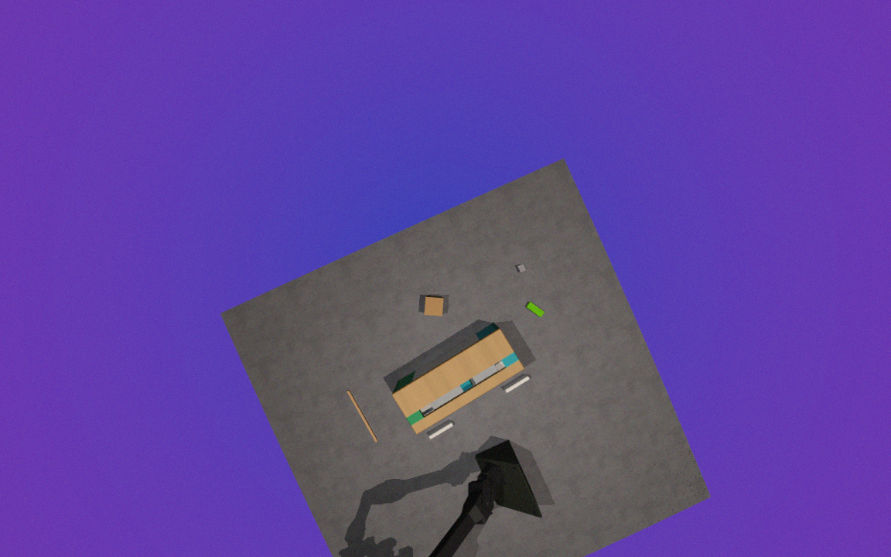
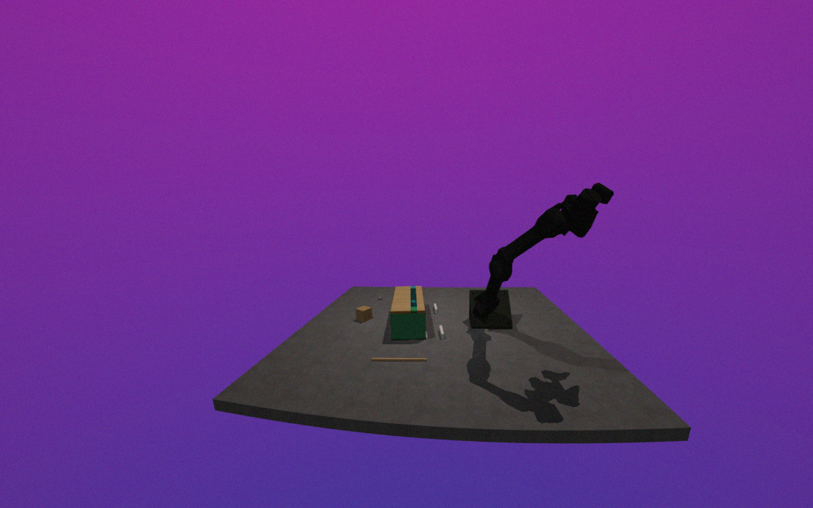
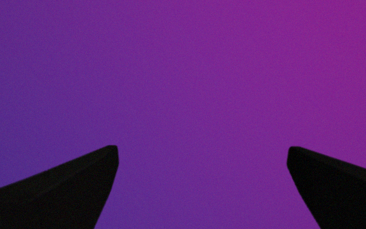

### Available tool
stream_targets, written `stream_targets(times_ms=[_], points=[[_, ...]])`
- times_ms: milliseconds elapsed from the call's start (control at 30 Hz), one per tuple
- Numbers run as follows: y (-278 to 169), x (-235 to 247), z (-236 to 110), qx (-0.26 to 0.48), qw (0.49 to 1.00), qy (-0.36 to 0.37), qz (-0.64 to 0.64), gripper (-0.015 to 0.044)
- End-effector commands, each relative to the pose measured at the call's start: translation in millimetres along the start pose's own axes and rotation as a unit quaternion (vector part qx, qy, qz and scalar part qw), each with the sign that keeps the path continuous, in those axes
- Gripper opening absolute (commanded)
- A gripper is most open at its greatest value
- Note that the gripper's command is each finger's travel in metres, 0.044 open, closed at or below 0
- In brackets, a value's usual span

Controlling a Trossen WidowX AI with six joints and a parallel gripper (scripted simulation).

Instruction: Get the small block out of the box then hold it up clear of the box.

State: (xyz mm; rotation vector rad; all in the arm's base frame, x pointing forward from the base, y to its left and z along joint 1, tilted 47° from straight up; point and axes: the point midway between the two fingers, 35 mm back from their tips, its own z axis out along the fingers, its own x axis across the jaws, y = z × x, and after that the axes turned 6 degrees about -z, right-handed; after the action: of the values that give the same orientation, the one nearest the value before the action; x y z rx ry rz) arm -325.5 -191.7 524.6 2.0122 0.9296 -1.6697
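Note:
The box point(image 1: 445, 377) point(image 2: 407, 325) has a tan top and lies near the middle of the table point(image 1: 594, 415) point(image 2: 334, 391). A grey shelf strip runs along its front side. A small teal block point(image 1: 465, 384) point(image 2: 413, 302) sits about midway along that strip. One end of the strip is green, the other teal point(image 1: 510, 360). My gripper point(image 2: 605, 192) point(image 3: 202, 154) is open and empty. It is raised high above the table, on the far side of the arm's base point(image 1: 504, 477) point(image 2: 490, 310) from the box, and points at the sky. The top view does not show it.
A thin wooden stick point(image 1: 361, 415) point(image 2: 399, 359) lies on the table beside the box's green end. Two short white bars point(image 1: 440, 430) point(image 1: 516, 384) point(image 2: 441, 331) lie along the box's front. Behind the box are a tan cube point(image 1: 433, 305) point(image 2: 363, 313), a green piece point(image 1: 535, 309) and a small grey cube point(image 1: 520, 267).

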Motion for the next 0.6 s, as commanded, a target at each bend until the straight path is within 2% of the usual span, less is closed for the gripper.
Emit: stream_targets(times_ms=[0,167,367,567], points=[[1,0,1,-0.002,1.0,0.001,0.0,0.04],[43,16,20,-0.062,0.998,0.029,-0.013,0.04],[140,51,41,-0.19,0.976,0.086,-0.056,0.04],[234,88,35,-0.309,0.935,0.129,-0.113,0.04]])
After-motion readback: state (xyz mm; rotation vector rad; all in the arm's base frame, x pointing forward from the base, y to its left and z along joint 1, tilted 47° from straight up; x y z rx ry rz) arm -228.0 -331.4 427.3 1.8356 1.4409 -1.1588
